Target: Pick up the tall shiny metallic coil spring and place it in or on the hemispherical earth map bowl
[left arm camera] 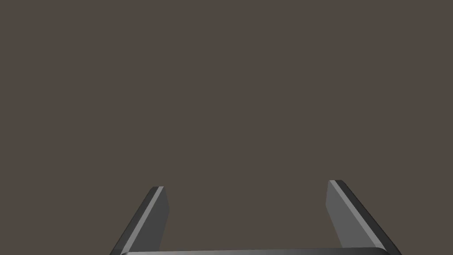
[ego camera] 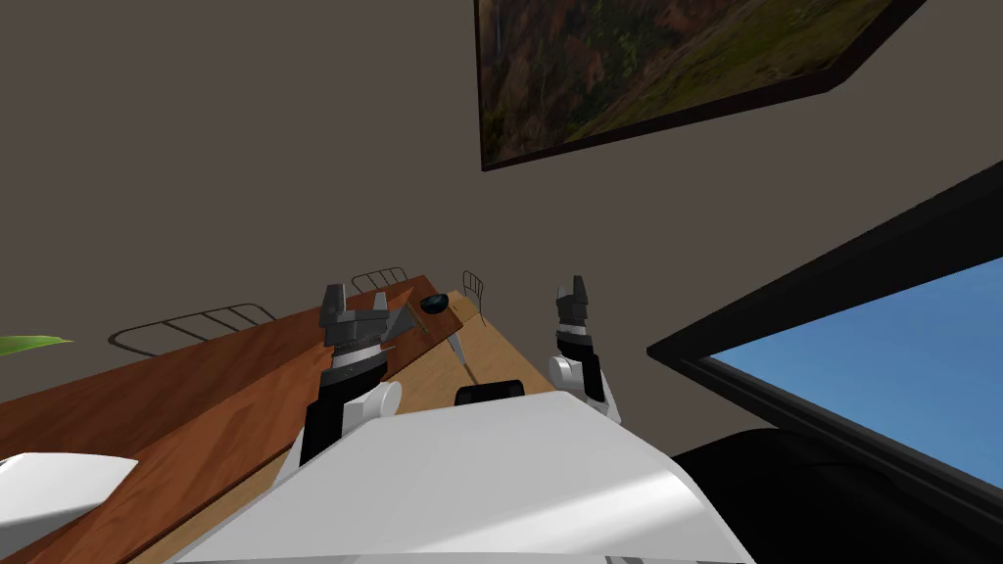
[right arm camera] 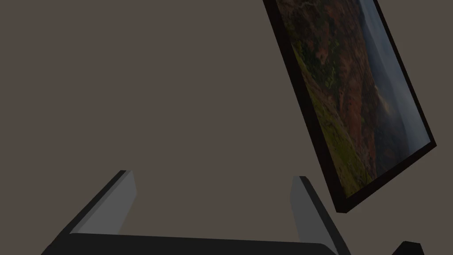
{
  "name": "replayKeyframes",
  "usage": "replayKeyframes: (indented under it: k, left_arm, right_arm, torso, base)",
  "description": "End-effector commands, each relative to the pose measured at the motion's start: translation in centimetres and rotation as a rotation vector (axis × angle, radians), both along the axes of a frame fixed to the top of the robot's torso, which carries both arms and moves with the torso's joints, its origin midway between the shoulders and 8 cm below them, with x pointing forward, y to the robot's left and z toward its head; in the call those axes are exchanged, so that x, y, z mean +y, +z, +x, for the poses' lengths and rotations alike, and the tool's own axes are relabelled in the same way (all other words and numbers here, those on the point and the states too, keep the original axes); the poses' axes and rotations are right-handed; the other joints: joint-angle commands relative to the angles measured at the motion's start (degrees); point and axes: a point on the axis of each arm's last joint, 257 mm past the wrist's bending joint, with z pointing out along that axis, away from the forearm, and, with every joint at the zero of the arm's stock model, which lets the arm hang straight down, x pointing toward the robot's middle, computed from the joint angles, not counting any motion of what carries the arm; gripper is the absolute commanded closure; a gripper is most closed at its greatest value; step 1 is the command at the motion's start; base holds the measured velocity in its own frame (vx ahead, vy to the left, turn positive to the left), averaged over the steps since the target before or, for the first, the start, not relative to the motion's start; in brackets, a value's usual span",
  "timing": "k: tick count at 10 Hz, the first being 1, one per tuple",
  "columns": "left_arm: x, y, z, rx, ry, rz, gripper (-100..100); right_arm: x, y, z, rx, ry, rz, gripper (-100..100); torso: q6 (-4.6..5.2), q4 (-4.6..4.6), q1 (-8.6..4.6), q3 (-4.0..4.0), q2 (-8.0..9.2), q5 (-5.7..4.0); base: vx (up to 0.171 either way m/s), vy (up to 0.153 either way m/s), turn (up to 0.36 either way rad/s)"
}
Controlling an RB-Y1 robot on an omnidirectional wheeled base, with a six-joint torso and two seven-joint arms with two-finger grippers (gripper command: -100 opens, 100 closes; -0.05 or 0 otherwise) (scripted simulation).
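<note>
Both arms are raised over the wooden table [ego camera: 196, 392]. My left gripper [ego camera: 355, 311] is just left of centre in the head view with its fingers [left arm camera: 155, 212] spread wide and nothing between them, and my right gripper [ego camera: 573, 294], right of centre, is spread just as wide and empty too. The small dark bowl [ego camera: 434, 303] sits at the table's far end, dead centre of the frame, just right of the left gripper, with a wire chair [ego camera: 474, 290] close behind it.
</note>
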Motion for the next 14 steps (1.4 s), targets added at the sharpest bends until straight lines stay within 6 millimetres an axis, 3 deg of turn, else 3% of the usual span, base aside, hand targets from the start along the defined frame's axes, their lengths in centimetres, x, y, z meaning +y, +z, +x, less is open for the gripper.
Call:
replayKeyframes:
  k: [1,7,14]
  left_arm:
    - [-0.2,-0.3,0.2,0.011,-0.020,0.025,-100]
    - [0.7,-3.0,1.4,0.070,-0.087,0.062,-100]
    - [5.3,-8.5,2.4,0.141,-0.104,-0.060,-100]
  right_arm:
    - [0.0,0.0,0.0,0.000,0.000,0.000,0]
    - [0.0,0.0,0.0,0.000,0.000,0.000,0]
    - [0.0,0.0,0.0,0.000,0.000,0.000,0]
  torso:
    - [0.00,0.00,0.00,0.00,0.00,0.00]
    - [-0.01,0.01,0.11,0.04,0.07,0.03]
    - [-0.01,0.03,0.08,0.08,0.14,0.02]
  base:
    - [-0.005,0.003,0.031]
    - [-0.016,0.014,0.060]
    - [-0.031,0.015,0.102]
